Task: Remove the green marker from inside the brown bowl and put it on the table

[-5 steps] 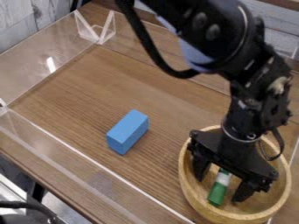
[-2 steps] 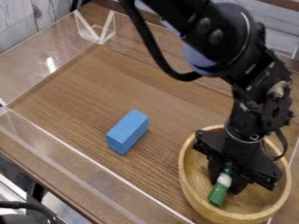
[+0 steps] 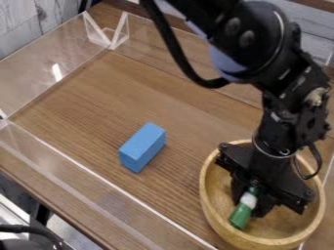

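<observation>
At lower right, the black tool (image 3: 257, 202) is clenched on the green and white marker (image 3: 244, 213) inside the round light-brown wooden bowl (image 3: 216, 205).

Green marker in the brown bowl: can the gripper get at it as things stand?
Probably yes. The gripper hangs straight down inside the brown bowl, its jaws closed around the green marker. Nothing else lies in the bowl, and the blue block sits well apart on the table.
</observation>
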Motion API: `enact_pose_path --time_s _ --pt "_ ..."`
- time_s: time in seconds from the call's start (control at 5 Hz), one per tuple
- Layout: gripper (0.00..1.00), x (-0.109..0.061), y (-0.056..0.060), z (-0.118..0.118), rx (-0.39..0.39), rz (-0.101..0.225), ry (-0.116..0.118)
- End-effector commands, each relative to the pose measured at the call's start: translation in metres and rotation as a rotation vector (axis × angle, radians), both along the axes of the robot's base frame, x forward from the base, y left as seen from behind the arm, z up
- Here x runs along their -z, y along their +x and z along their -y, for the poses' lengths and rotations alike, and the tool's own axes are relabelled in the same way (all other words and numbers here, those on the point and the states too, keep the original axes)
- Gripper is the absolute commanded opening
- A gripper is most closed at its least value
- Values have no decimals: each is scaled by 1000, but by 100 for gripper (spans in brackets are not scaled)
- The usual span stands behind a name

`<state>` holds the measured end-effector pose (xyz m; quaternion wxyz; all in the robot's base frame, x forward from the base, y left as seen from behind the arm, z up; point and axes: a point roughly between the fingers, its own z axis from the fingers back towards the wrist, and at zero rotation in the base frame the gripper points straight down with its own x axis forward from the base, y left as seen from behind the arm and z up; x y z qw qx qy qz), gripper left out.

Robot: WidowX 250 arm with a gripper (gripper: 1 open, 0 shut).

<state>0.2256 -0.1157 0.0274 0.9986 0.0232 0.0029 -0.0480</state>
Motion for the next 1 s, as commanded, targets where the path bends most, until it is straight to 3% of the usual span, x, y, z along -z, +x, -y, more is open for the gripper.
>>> enact_pose_path --time_s 0.0,0.4,0.6,0.8 --pt "0 -23 13 2 9 45 -14" --pt "0 -52 19 -5 20 57 10" --pt "0 -63 23 -9 24 89 13" --pt "0 -57 26 -10 25 120 -7"
